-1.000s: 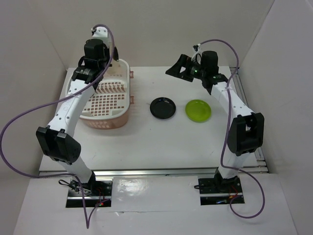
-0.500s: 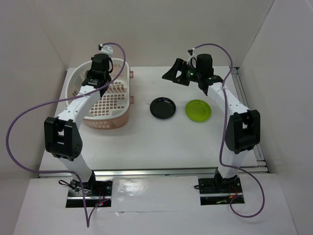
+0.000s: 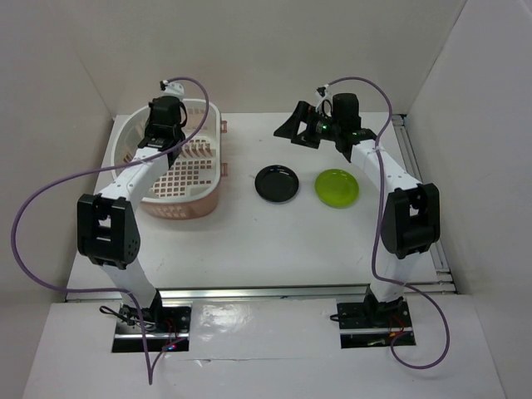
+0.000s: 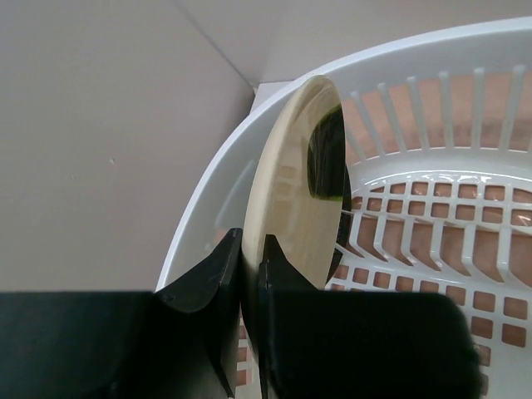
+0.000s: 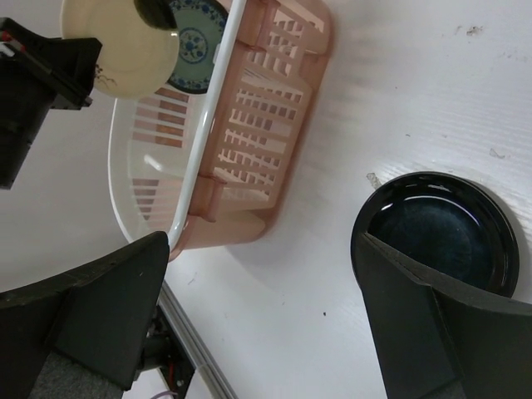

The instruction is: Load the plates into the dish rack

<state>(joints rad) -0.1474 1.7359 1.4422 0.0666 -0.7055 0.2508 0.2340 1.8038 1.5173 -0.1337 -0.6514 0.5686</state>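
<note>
Left gripper (image 4: 252,245): jaws narrow, clamped on the rim of cream plate (image 4: 295,191), held on edge inside dish rack (image 4: 432,50), upper left of overhead view | Right gripper (image 5: 262,241): jaws wide, empty | black plate (image 5: 436,229): flat on table, centre of overhead view | green plate (image 3: 337,188): just right of it.

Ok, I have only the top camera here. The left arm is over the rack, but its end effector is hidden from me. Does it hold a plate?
Observer: Yes. The left wrist view shows the left end effector shut on the rim of the cream plate, held upright over the rack.
Operator: Is another plate in the rack?
Observer: Yes. The right wrist view shows a blue-patterned plate inside it, beside the cream one.
Operator: And the right end effector?
Observer: The right end effector is open and holds nothing. In its view the black plate lies partly behind one finger.
</note>
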